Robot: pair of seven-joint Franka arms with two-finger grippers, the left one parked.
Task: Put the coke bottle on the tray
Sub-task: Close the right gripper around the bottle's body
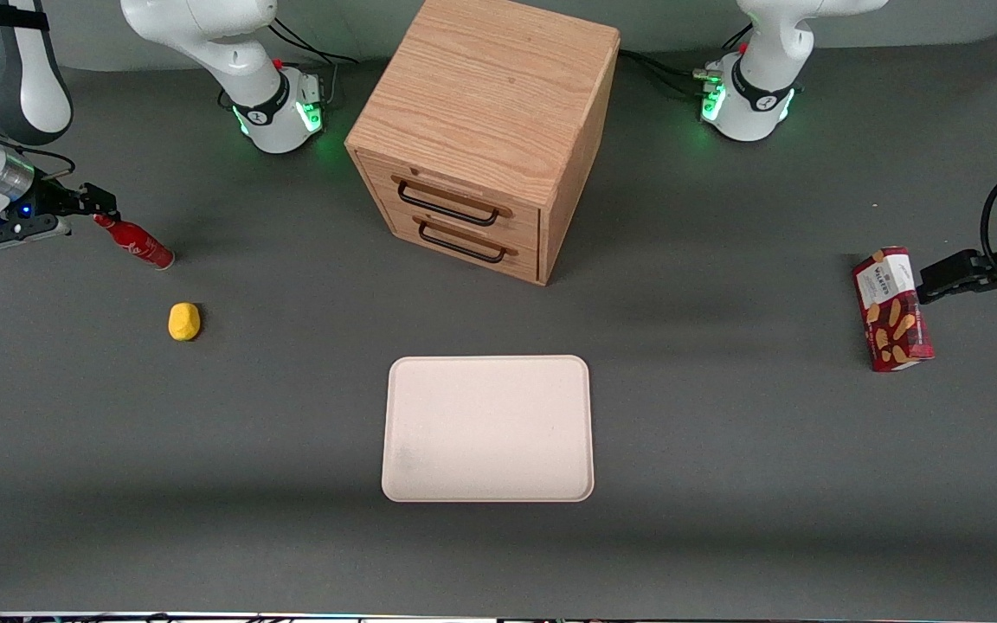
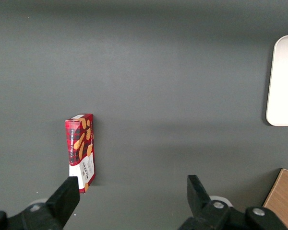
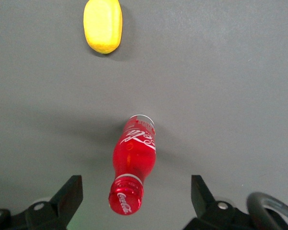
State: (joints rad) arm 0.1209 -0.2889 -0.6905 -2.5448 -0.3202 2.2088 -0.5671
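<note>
Nearest the front camera I see the tray [image 1: 487, 428], pale cream-pink, lying flat close to the table's [image 1: 723, 519] front edge, midway along it. Farther back stands a wooden cabinet [image 1: 485, 130] with two drawers, both with dark handles.

My gripper [image 3: 137, 196] hovers at the working arm's end of the table, fingers spread wide, one on each side of the bottle's [image 3: 133, 160] cap and neither touching it. I see the bottle standing on the table, well apart from the tray. It is all red, with white Coca-Cola script on the body and again on the cap. A yellow lump [image 1: 184, 321] lies near it, a little closer to the front camera.

Toward the parked arm's end I see a red snack box [image 1: 892, 309] printed with biscuit pictures. Its white label carries a word that looks like "Walkers", though I cannot read it surely.
</note>
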